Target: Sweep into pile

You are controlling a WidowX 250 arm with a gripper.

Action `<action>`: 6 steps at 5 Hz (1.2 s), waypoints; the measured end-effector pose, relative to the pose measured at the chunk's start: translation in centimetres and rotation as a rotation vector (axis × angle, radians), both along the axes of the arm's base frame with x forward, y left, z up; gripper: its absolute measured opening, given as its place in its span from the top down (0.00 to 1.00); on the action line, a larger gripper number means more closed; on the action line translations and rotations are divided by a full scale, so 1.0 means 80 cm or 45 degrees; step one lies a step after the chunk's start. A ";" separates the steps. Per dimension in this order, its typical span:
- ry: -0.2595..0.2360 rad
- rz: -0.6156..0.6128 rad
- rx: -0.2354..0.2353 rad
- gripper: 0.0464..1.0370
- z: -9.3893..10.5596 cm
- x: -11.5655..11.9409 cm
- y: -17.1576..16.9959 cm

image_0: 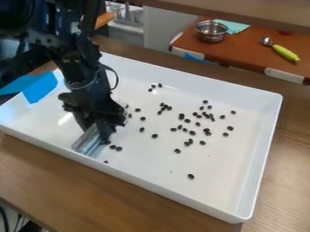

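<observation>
The claw [100, 133] is pointed down over the left part of a white, straight-walled tray [221, 158], which is set on a wooden worktop [48, 181]. A clear, narrow plastic blade [89, 141] appears to be gripped in the claw, its lower end slanted toward the tray's near wall.

The beans [181, 116] are small, rounded and nearly black, and are strewn loosely over the tray's pale floor, some singly, some in little clusters, a few touching. None of them can be seen clasped by the claw; all that show lie around its foot or to its right.

From left to right, a few are found just beside the claw on its right, with one more set slightly nearer the near wall. Next, several are spaced in a loose line a little farther right, while a small group is placed beyond the claw, toward the far wall. The densest scatter is spread across the middle and right of the tray, well apart from the claw. A single bean [191, 176] is left alone toward the near wall, also well to the right of the claw.
</observation>
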State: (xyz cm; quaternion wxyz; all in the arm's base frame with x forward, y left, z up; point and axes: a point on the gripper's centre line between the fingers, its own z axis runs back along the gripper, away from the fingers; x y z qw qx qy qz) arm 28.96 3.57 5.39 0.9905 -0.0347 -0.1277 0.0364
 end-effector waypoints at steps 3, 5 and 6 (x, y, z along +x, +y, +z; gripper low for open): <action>0.005 -0.094 -0.092 0.67 -0.001 -0.004 -0.100; 0.026 -0.086 -0.171 0.67 -0.001 -0.004 -0.161; 0.049 -0.061 -0.223 0.67 -0.002 -0.004 -0.193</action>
